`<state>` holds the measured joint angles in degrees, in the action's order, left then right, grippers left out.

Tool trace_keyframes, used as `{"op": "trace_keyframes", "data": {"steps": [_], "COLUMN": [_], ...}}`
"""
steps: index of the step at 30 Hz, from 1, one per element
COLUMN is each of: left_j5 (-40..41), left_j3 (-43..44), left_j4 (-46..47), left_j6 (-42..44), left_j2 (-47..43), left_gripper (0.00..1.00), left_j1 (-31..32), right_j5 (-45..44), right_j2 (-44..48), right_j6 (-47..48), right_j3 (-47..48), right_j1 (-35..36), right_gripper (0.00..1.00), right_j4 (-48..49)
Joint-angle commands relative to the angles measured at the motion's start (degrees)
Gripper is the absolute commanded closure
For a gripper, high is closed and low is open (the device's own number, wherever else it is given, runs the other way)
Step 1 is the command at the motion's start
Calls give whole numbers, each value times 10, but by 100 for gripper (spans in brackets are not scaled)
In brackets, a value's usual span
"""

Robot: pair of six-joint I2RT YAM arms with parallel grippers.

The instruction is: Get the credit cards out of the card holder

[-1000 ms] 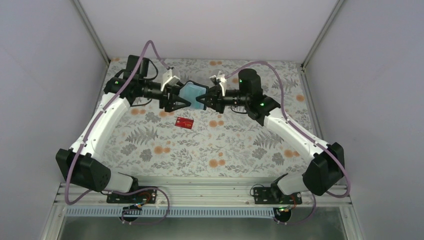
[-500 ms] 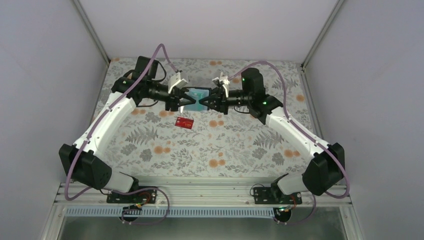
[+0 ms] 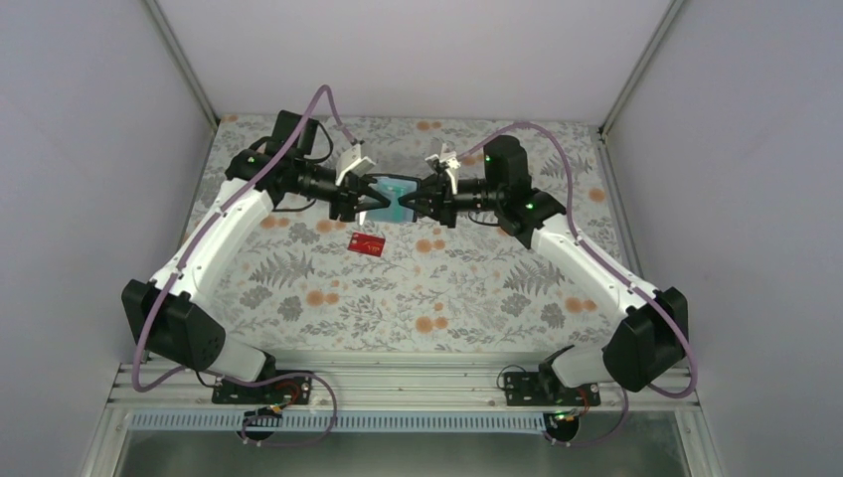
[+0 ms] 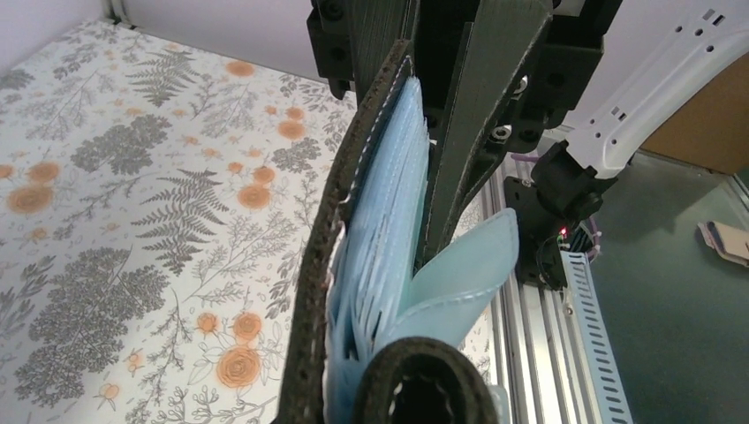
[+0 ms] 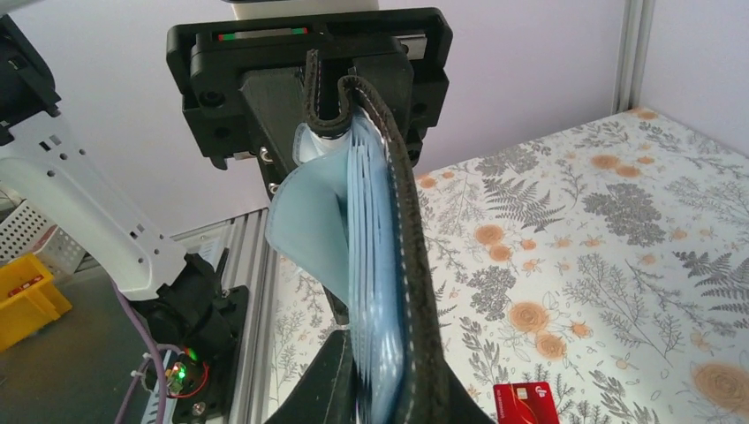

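Grey-white walls close in a table spread with a cloth of ferns and orange flowers (image 3: 447,288), where two robot arms meet at the far middle. Between them, lifted off the cloth, hangs the black card holder (image 3: 388,187), caught from both sides.

The left gripper (image 3: 364,202) is clamped on the holder's left edge. The right arm's wrist camera shows the stitched black leather (image 5: 415,265) running up into those jaws, which are pressed together on its folded end. The right gripper (image 3: 411,202) bites the opposite edge. From the left arm's wrist camera its two dark fingers (image 4: 477,132) stand on either side of one leather cover (image 4: 322,265), pinching it.

The holder is spread partly open, edge-on to both wrist cameras. Pale blue layers (image 4: 380,256) fan out between its covers, and one of them curls away from the stack in a soft curve (image 5: 309,221). I cannot tell from here which of them are cards and which are sleeves.

One red credit card (image 3: 367,243) lies flat on the cloth, on the near side of the holder and apart from both grippers. It also shows at the bottom edge of the right wrist view (image 5: 525,405).
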<state>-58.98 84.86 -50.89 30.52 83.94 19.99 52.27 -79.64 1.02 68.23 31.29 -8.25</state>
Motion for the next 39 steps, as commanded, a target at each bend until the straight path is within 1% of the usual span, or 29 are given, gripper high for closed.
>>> {"op": "trace_keyframes", "data": {"steps": [1, 2, 4, 5, 8, 10, 13, 14, 15, 17, 21, 24, 26, 27, 29, 30, 32, 34, 35, 36, 39], "left_j5": [15, 38, 112, 166, 344, 412, 447, 452, 456, 462, 449, 391, 304, 244, 133, 95, 57, 27, 16, 17, 62], "left_j3": [15, 14, 14, 15, 8, 2, -6, -6, -5, -2, 9, 19, 28, 29, 22, 14, 5, 3, 4, 3, -34], "left_j4": [19, 31, 66, 81, 130, 147, 161, 162, 161, 159, 152, 132, 105, 92, 72, 66, 72, 88, 97, 106, 152], "left_j6": [2, -16, -62, -86, -140, -157, -167, -167, -167, -164, -153, -126, -101, -95, -82, -75, -74, -97, -113, -127, -163], "left_j2": [0, 0, 4, 6, 5, 5, 0, 0, 0, -1, -15, -32, -32, -29, -18, -13, 0, 17, 25, 31, 26], "left_gripper": [98, 95, 74, 70, 63, 62, 62, 59, 57, 56, 56, 55, 55, 55, 55, 55, 56, 58, 61, 66, 73], "left_j1": [-5, -6, -9, -11, -17, -28, -47, -52, -56, -61, -64, -65, -63, -59, -37, -17, 21, 37, 36, 35, 31], "right_j5": [19, 17, -1, -16, -91, -125, -136, -147, -166, -221, -340, -408, -450, -464, -492, -499, -482, -423, -389, -355, -289], "right_j2": [5, 5, 3, 1, -6, -7, -3, -3, -5, -12, -36, -53, -66, -73, -90, -95, -104, -101, -97, -89, -61], "right_j6": [4, 1, -7, -11, -35, -46, -54, -59, -64, -83, -126, -150, -162, -164, -166, -166, -156, -142, -134, -126, -106], "right_j3": [-3, -2, 6, 12, 28, 34, 38, 42, 47, 60, 88, 102, 113, 120, 136, 142, 149, 147, 143, 135, 101], "right_j1": [-2, -4, -7, -7, -6, -6, -6, -7, -6, -7, -2, 7, 17, 24, 38, 45, 55, 57, 58, 57, 54], "right_gripper": [96, 96, 96, 96, 96, 96, 96, 96, 96, 96, 96, 96, 96, 96, 96, 96, 96, 96, 96, 96, 96], "right_j4": [15, 14, 5, -4, -39, -53, -65, -72, -80, -101, -146, -168, -176, -181, -193, -194, -190, -177, -166, -155, -112]}}
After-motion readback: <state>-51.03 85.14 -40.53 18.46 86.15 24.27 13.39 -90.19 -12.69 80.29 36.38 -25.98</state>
